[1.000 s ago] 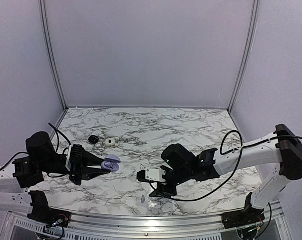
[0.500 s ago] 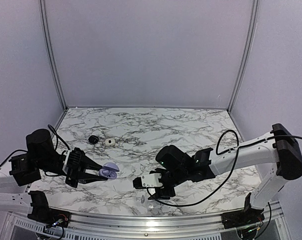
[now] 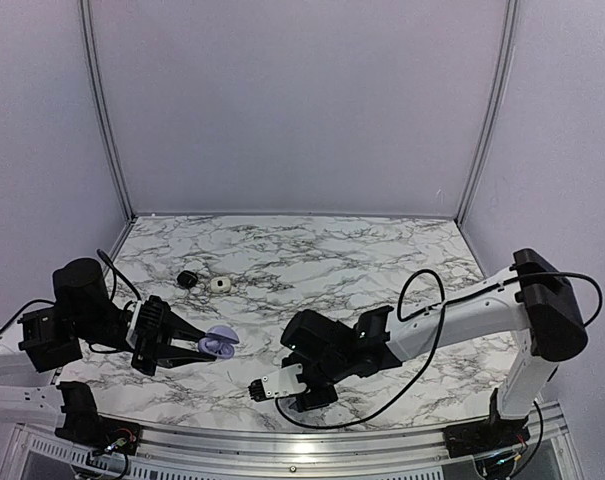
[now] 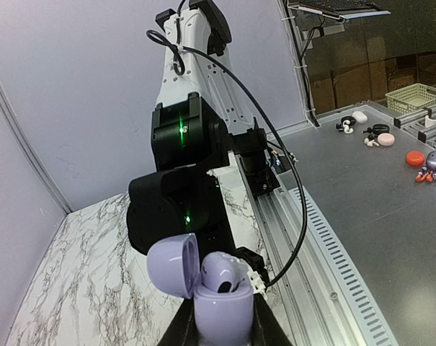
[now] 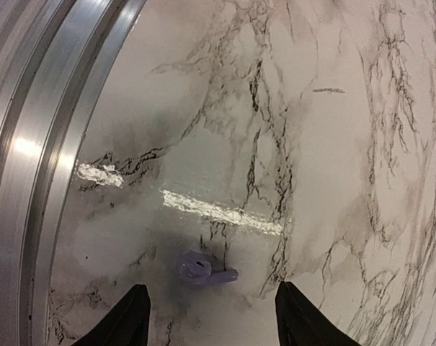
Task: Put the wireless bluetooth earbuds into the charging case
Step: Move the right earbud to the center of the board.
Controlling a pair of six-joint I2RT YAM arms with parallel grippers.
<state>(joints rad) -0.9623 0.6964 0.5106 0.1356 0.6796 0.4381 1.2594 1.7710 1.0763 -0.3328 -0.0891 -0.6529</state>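
Earbud (image 5: 201, 268) before splayed right gripper (image 5: 212, 303), seemingly untouched

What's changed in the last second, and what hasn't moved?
The right gripper swung left toward the near rail and now hangs open over the lilac earbud, not touching it. The left gripper, shut on the open lilac case, drew back slightly. The black case and white case stayed put.
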